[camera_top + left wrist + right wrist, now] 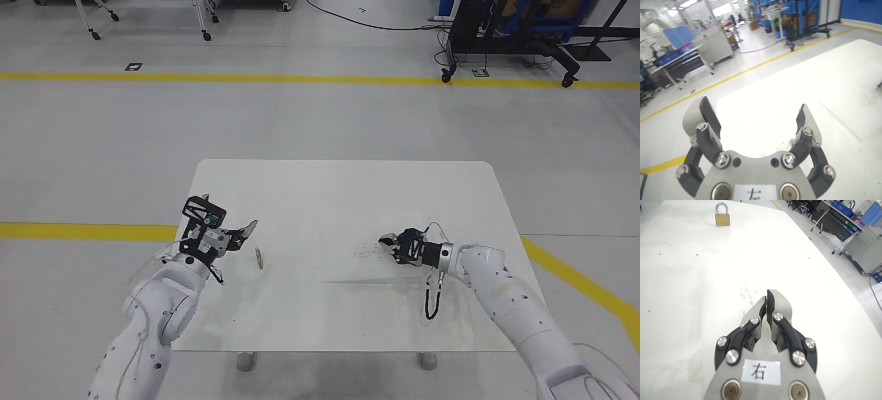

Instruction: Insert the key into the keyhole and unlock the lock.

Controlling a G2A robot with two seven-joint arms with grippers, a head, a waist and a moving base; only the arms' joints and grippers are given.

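Top view puts the padlock [259, 258] on the white surface [340, 190], toward its left side. The left gripper [243, 233] sits just beside the padlock, on the side nearer the surface's left edge and not touching it. The right gripper [385, 242] is well apart from the padlock, on the opposite side, with bare surface between the two.

Left wrist view shows the left gripper [755, 111] spread wide, its ribbed pads [710, 113] far apart with nothing between them.

Right wrist view shows the right gripper [766, 294] closed, its pads [770, 306] pressed together and its tip pointing toward the padlock [722, 217]. Whether anything thin is pinched between the pads cannot be made out. The padlock stands upright, its brass body on the surface with the silver shackle on top.
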